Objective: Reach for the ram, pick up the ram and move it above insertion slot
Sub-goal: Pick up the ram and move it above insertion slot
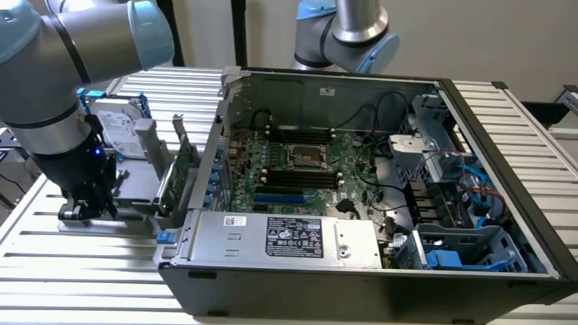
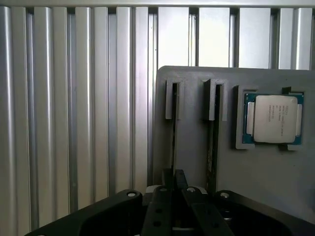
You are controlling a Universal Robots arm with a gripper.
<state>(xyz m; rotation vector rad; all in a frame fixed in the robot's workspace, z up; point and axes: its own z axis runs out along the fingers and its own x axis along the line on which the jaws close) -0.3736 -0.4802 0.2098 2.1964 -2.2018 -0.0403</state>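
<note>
In the wrist view the ram stands on edge as a thin dark strip in a slot of the grey holder. My gripper sits over the middle of that stick, its black fingers pressed in on either side and shut on it. In the exterior view the gripper is down at the holder, at the exterior view's left of the open computer case. The motherboard's black insertion slots lie inside the case, well away from the gripper.
A second stick stands in the neighbouring slot and a CPU lies in a pocket beside it. A green expansion card and a hard drive stand upright between gripper and case wall. Another robot arm rises behind the case.
</note>
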